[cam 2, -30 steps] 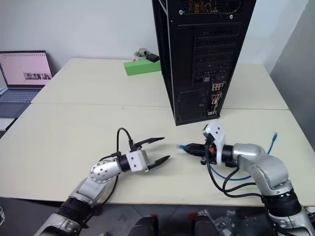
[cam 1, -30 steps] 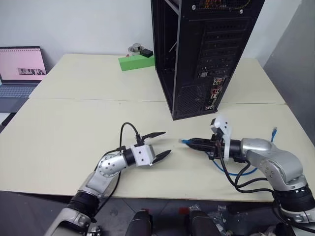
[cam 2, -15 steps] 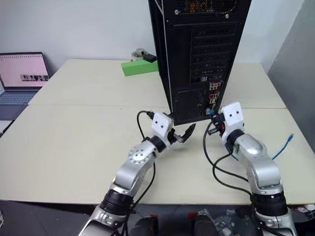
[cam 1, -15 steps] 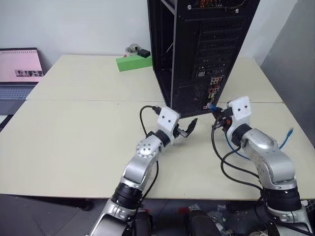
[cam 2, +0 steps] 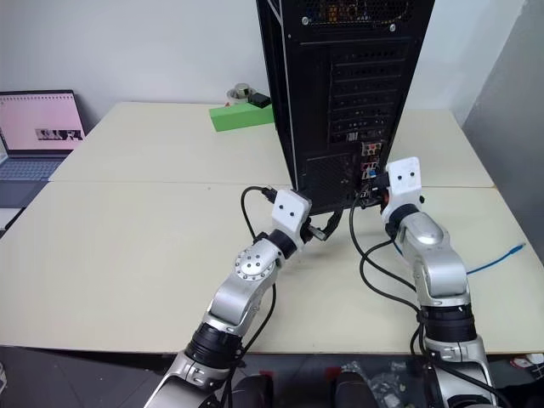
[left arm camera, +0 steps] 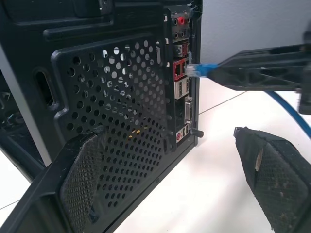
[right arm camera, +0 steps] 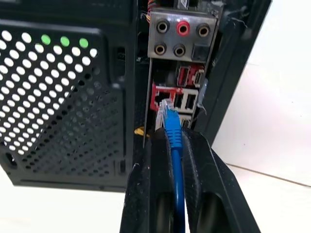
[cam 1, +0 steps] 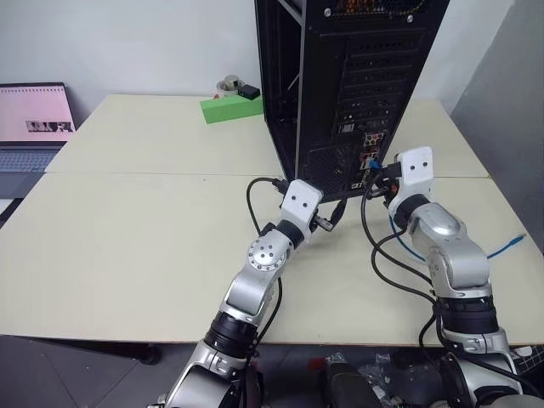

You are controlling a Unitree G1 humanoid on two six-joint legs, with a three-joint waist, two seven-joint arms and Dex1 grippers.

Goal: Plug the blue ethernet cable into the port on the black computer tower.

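You hold blue ethernet cable [right arm camera: 171, 127] pinched in right gripper [right arm camera: 171, 145] just behind clear plug, so tip points level at port [right arm camera: 161, 97] on black computer tower [cam 1: 340, 85], just short, not seated. Left gripper [left arm camera: 170, 165] spread wide, empty, beside tower's rear panel above surface [cam 1: 127, 221], likely ready to steady.
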